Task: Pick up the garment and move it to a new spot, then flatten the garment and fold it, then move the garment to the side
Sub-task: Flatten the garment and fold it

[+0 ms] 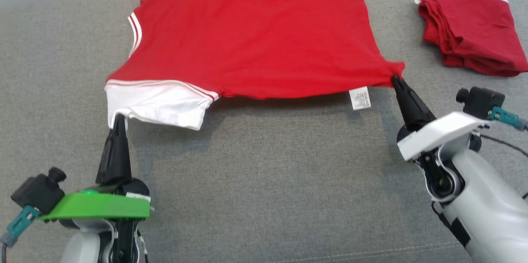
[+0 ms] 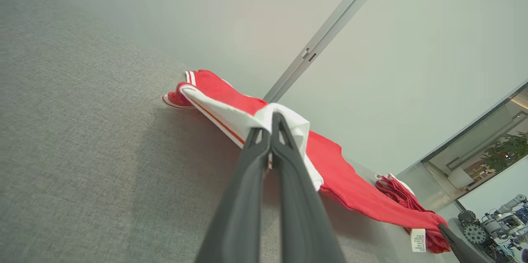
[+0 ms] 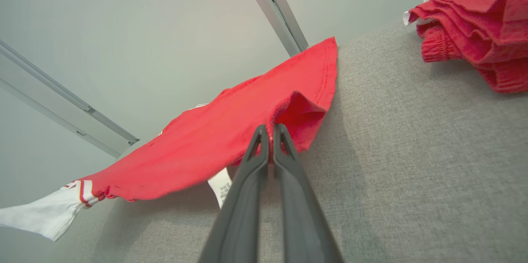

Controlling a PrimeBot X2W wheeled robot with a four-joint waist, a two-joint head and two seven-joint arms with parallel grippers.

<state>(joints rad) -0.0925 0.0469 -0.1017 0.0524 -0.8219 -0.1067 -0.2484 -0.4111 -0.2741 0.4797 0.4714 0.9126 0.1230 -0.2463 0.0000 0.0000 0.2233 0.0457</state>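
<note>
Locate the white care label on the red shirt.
Head view, right of centre: white care label on the near hem of the red shirt, just left of the right gripper.

Left gripper [image 1: 119, 118] at 7 o'clock, right gripper [image 1: 397, 78] at 3 o'clock — both pinched tight on the garment [image 1: 255, 36], aimed toward 12 and 11.

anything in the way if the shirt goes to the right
A folded stack of red garments lies on the grey fabric surface at the far right, apart from the red white-sleeved T-shirt pinched by the left claw and right claw.
</note>
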